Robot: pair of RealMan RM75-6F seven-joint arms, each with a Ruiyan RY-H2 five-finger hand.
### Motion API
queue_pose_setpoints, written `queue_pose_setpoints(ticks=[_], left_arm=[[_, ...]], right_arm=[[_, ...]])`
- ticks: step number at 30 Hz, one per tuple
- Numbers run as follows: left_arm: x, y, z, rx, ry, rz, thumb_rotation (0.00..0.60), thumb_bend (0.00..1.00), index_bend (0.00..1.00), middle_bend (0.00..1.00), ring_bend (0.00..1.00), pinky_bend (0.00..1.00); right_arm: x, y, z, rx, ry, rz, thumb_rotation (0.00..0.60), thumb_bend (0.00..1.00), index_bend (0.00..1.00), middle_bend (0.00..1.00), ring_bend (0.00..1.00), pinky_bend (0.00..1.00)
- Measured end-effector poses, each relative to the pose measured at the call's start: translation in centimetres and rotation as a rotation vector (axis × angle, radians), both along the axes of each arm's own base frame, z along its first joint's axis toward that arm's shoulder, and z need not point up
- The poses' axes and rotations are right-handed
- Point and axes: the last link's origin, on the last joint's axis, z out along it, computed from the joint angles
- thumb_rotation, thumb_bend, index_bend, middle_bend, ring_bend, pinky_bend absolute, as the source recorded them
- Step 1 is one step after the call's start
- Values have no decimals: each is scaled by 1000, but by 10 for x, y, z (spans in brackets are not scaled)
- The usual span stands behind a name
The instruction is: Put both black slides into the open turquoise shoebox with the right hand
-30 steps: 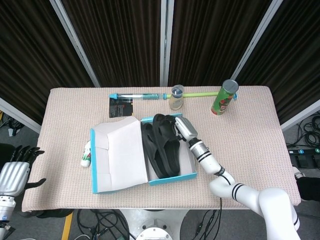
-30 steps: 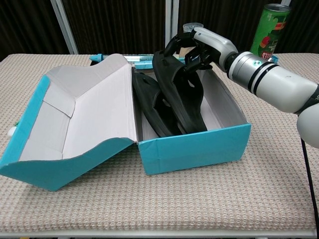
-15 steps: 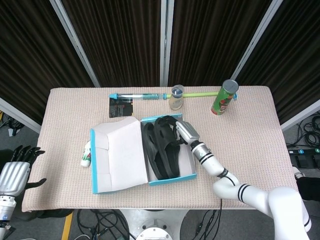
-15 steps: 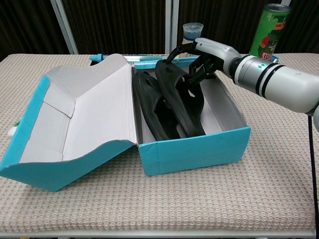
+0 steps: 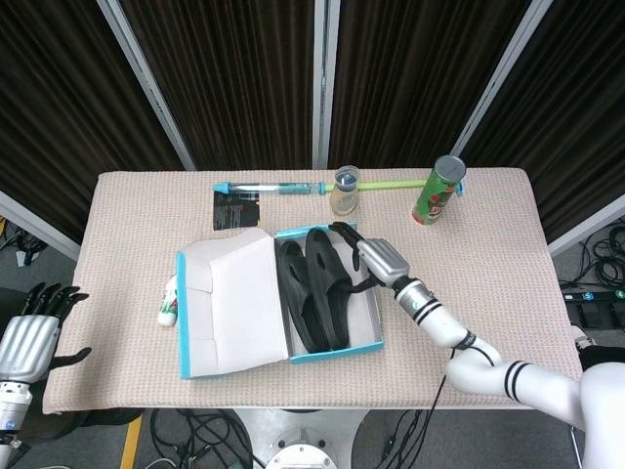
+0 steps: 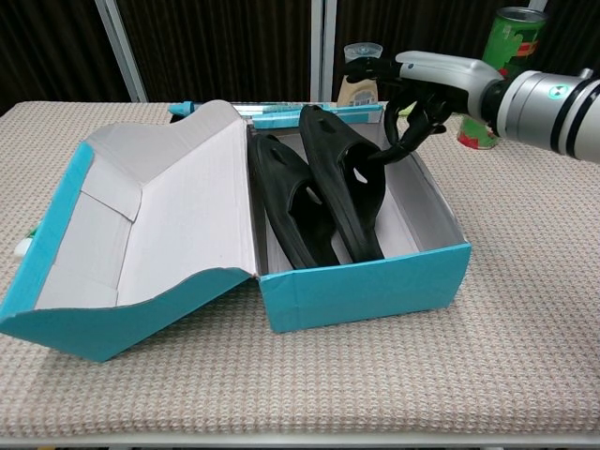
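Note:
The open turquoise shoebox (image 5: 234, 303) sits mid-table, its lid folded out to the left; the chest view shows its front wall (image 6: 366, 281). Both black slides lie side by side inside it: the left slide (image 5: 298, 298) (image 6: 286, 202) and the right slide (image 5: 330, 283) (image 6: 342, 187). My right hand (image 5: 379, 259) (image 6: 417, 89) hovers over the box's far right corner with fingers spread. Its lowered fingertips (image 6: 389, 150) just touch the right slide's strap edge. My left hand (image 5: 29, 332) hangs off the table's front left, fingers apart and holding nothing.
A green can (image 5: 437, 191) (image 6: 511, 37) stands at the back right. Behind the box are a small jar (image 5: 345, 189) (image 6: 361, 70), a turquoise tube (image 5: 269, 188), a green stick (image 5: 391, 183) and a black card (image 5: 237, 208). A small white bottle (image 5: 168, 301) lies left of the lid.
The right slide went from tilted up in my right hand to lying flat in the box beside the other. The hand let go, spread its fingers and drew back to the right.

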Motion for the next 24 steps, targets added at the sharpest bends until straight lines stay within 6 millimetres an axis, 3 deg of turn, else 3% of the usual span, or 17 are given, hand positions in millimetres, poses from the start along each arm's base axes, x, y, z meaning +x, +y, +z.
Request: queue_pose_setpoints(ticks=[5, 8, 12, 18, 24], left_arm=[[2, 1, 1, 0, 3, -6, 600, 0, 224, 141, 83, 56], [3, 1, 1, 2, 8, -8, 600, 0, 224, 141, 83, 56], [4, 0, 1, 3, 10, -11, 600, 0, 224, 141, 83, 56], [4, -1, 2, 4, 11, -4, 600, 0, 224, 142, 83, 56], [3, -2, 2, 2, 9, 1, 600, 0, 224, 142, 83, 56]], right_arm=[[7, 9, 20, 4, 72, 55, 600, 60, 0, 7, 583, 892], [16, 17, 30, 20, 90, 84, 600, 250, 28, 96, 653, 895], [29, 24, 41, 19, 124, 133, 600, 387, 128, 185, 688, 907], [41, 23, 36, -26, 210, 203, 600, 561, 203, 217, 698, 911], [51, 20, 20, -60, 287, 226, 600, 578, 205, 222, 698, 911]])
